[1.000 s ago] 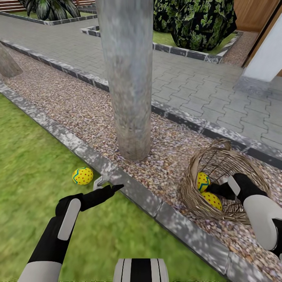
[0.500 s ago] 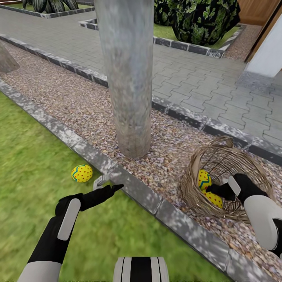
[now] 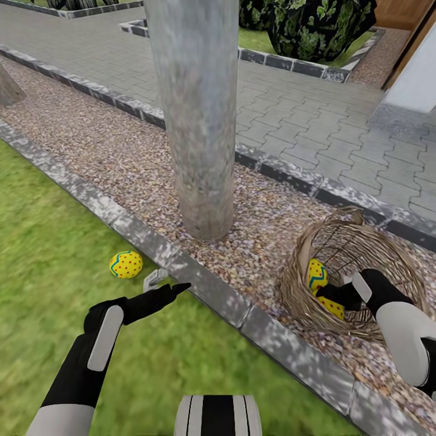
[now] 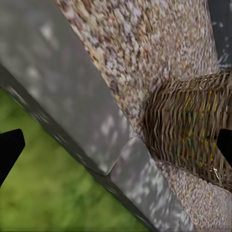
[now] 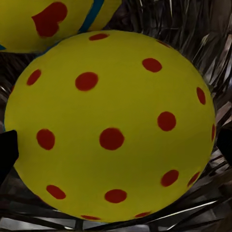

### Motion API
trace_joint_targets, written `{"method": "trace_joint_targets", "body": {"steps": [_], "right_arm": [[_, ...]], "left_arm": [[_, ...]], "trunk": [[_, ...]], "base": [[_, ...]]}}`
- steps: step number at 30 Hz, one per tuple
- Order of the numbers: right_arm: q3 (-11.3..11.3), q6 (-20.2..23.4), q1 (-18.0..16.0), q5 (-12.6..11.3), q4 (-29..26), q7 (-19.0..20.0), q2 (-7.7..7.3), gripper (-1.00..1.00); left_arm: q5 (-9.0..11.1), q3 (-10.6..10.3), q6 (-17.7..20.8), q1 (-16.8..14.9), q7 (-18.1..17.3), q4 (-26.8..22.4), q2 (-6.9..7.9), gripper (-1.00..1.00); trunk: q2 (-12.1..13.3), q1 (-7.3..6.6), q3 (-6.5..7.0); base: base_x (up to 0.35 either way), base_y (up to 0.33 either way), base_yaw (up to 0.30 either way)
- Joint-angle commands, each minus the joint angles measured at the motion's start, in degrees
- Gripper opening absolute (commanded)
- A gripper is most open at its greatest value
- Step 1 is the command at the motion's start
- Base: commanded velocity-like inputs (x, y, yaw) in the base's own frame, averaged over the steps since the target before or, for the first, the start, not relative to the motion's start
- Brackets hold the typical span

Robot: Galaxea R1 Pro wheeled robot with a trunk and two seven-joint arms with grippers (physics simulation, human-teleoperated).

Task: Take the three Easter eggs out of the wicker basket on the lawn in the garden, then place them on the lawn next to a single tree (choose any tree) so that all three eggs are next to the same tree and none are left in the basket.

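The wicker basket (image 3: 357, 266) lies tipped on the pebble strip, right of the grey tree (image 3: 200, 121). Two yellow Easter eggs are inside it, one (image 3: 315, 274) above the other (image 3: 332, 307). My right gripper (image 3: 330, 295) reaches into the basket mouth, open, with its fingertips on either side of the dotted egg (image 5: 111, 125), which sits very close to the wrist camera. A third egg (image 3: 126, 264) rests on the lawn (image 3: 48, 260) by the kerb, near the tree's base. My left gripper (image 3: 165, 283) hovers open just right of that egg, holding nothing. The left wrist view faces the basket (image 4: 193, 123).
A grey stone kerb (image 3: 212, 290) runs diagonally between the grass and the gravel (image 3: 121, 157). Grey paving (image 3: 303, 121) lies beyond a second kerb. A dark shrub (image 3: 309, 24) stands at the back, a white wall (image 3: 418, 79) at the right, and another trunk (image 3: 9, 88) at the far left.
The view of the garden has slid slightly upward, so the head camera moved. Both arms keep their places in the picture, while the basket and the eggs sit slightly higher.
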Motion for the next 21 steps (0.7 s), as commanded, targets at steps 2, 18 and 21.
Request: {"method": "trace_joint_targets", "body": {"steps": [2, 18, 21], "right_arm": [[0.1, 0.4, 0.0, 1.5, 0.0, -0.1, 0.06, 1.00], [-0.3, 3.6, 0.0, 1.5, -0.1, 0.0, 0.15, -1.00], [-0.3, 3.6, 0.0, 1.5, -0.1, 0.0, 0.16, -1.00]], "left_arm": [[-0.2, 0.2, 0.4, 0.0, -0.7, 0.0, 0.01, 1.00], [5.2, 0.2, 0.4, 0.0, -0.8, 0.0, 0.29, 1.00], [5.2, 0.2, 0.4, 0.0, -0.8, 0.0, 0.29, 1.00]], "trunk": [[0.0, 0.05, -0.49], [-0.1, 0.21, -1.82], [-0.1, 0.23, -2.04]], "base": [[0.000, 0.000, 0.000], [0.000, 0.000, 0.000], [0.000, 0.000, 0.000]]}}
